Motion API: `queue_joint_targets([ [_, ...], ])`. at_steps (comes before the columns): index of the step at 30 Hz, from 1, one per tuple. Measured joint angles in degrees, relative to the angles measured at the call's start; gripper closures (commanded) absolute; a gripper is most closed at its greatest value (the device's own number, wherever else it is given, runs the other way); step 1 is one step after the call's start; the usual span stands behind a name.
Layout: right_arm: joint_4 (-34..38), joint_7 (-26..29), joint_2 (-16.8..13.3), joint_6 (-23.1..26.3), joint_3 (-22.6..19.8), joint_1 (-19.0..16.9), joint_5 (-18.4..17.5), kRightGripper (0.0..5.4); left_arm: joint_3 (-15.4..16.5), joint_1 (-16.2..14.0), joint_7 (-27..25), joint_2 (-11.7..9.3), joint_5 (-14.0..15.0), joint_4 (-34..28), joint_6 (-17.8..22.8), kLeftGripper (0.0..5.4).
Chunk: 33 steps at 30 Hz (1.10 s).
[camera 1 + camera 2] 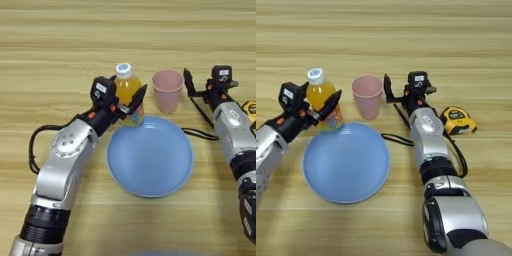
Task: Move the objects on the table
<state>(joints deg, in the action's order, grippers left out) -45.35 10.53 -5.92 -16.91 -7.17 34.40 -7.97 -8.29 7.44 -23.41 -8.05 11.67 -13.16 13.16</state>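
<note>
An orange juice bottle point(127, 91) with a white cap is held upright in the air over the far-left rim of the blue plate point(150, 157). My left gripper point(124, 99) reaches in from the left, one black finger on each side of the bottle's body, shut on it. To its right, a pale pink cup point(167, 91) stands upright on the table point(60, 45) behind the plate. Just right of the cup is my right gripper point(402, 88), open, its nearer finger point(387, 88) close to the cup's rim and nothing between its fingers.
A yellow tape measure point(457, 120) lies on the table to the right of my right forearm. A black cable point(393, 139) runs from that arm toward the plate's far-right edge.
</note>
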Motion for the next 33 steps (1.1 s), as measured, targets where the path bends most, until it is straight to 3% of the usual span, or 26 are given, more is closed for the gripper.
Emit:
queue_joint_targets([
  [11,0.00,-0.45,0.45,0.00,0.33,0.18,0.03,0.00,-3.86,-3.10,-2.60,-0.99,-0.06,-1.21,0.03,1.95],
  [18,0.00,-1.32,0.69,0.01,0.36,0.29,0.41,0.00,-4.74,-3.90,-2.42,-1.06,-1.32,0.71,-0.58,1.95],
  [28,0.00,-1.55,0.73,0.06,0.25,0.53,0.75,0.00,-6.13,-3.65,-1.99,-0.23,-4.50,6.58,-7.71,1.95],
  [33,-0.49,-3.39,0.45,0.67,0.07,0.66,1.32,0.00,-6.38,-3.43,-2.02,0.14,-4.79,7.84,-9.33,1.95],
])
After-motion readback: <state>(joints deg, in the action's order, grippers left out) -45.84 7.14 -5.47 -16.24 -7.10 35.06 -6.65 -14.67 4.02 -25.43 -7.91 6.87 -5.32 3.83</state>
